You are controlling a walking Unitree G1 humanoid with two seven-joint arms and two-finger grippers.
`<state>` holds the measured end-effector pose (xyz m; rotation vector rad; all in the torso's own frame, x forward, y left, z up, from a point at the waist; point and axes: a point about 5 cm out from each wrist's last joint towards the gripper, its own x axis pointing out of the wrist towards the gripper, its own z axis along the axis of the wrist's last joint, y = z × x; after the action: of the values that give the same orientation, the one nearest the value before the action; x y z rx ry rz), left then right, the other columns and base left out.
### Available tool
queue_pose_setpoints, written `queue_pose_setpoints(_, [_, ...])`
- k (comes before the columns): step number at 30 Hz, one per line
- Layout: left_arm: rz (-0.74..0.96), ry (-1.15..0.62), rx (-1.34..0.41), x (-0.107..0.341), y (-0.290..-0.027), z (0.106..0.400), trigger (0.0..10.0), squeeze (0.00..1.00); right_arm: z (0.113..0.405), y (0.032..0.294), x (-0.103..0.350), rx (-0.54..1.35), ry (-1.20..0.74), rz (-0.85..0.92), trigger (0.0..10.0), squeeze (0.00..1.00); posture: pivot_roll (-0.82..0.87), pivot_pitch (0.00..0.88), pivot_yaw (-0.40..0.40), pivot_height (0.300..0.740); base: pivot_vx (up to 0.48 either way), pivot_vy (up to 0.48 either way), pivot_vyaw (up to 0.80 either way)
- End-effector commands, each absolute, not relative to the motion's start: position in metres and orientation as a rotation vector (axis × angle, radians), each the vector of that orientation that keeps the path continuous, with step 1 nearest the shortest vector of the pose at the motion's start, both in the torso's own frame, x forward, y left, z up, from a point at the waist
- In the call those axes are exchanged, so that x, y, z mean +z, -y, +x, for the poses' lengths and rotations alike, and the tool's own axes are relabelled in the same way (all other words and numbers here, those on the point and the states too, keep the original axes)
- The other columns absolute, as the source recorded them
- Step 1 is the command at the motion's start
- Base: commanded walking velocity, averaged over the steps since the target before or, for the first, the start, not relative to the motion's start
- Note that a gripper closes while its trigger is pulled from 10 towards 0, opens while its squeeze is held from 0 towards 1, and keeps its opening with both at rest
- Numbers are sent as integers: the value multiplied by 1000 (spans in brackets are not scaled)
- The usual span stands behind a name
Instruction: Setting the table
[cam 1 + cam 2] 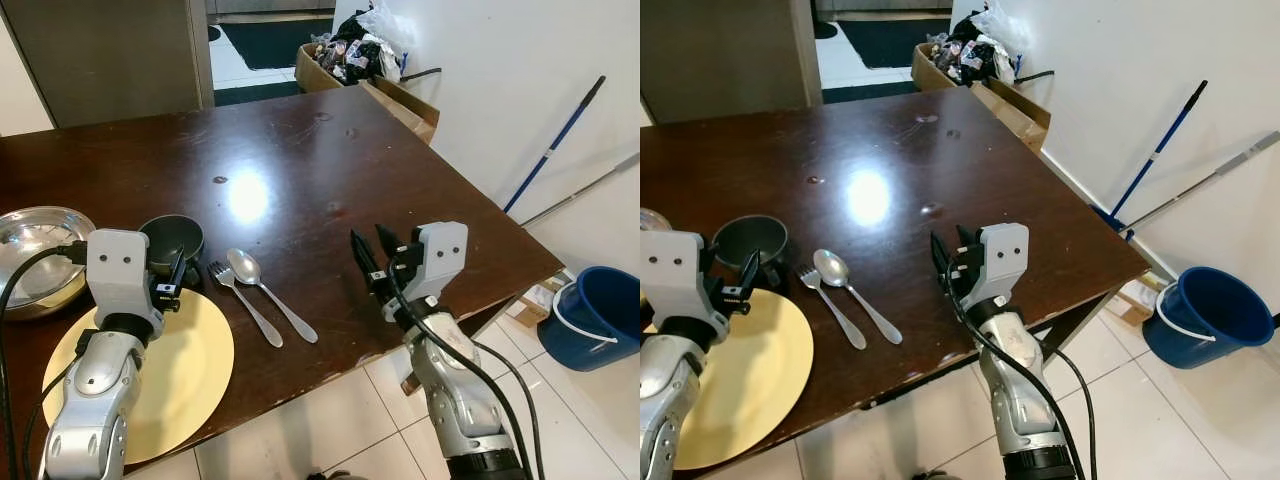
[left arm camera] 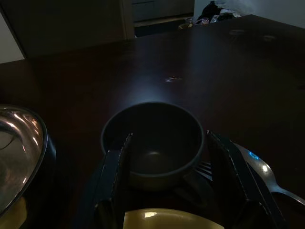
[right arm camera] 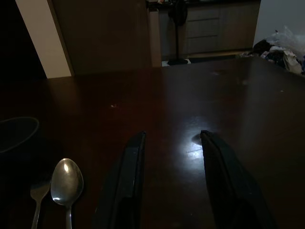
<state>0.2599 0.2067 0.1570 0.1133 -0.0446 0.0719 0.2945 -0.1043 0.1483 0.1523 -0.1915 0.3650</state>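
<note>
A yellow plate (image 1: 190, 370) lies at the near left edge of the dark wooden table (image 1: 300, 160). Just beyond it stands a dark cup (image 1: 172, 238), upright and empty. My left gripper (image 2: 169, 157) hovers above the plate's far rim, open, its fingers (image 2: 114, 167) reaching either side of the cup without closing on it. A fork (image 1: 243, 300) and a spoon (image 1: 268, 292) lie side by side right of the plate. My right gripper (image 1: 372, 255) stands open over bare table right of the spoon, holding nothing.
A shiny steel bowl (image 1: 35, 240) sits at the table's left edge. A cardboard box of clutter (image 1: 365, 70) stands past the far right corner. A blue bucket (image 1: 590, 315) and mop handles (image 1: 555, 145) lean by the white wall on the right.
</note>
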Motion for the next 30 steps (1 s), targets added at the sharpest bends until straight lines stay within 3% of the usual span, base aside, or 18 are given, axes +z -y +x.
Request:
queue_pose_setpoints(1, [108,20,73,153,-206,257,10000,0,293,107,145,358,172,156,10000,0,-20,23,-35,740,0,0,0])
queue_pose_setpoints(8, [108,16,74,153,-206,256,10000,0,292,106,144,360,169,156,10000,0,-18,26,-35,740,-117,0,0])
queue_pose_setpoints(30, [113,12,84,153,-209,254,10000,0,295,101,145,371,169,161,10000,0,-11,26,-29,740,-360,0,0])
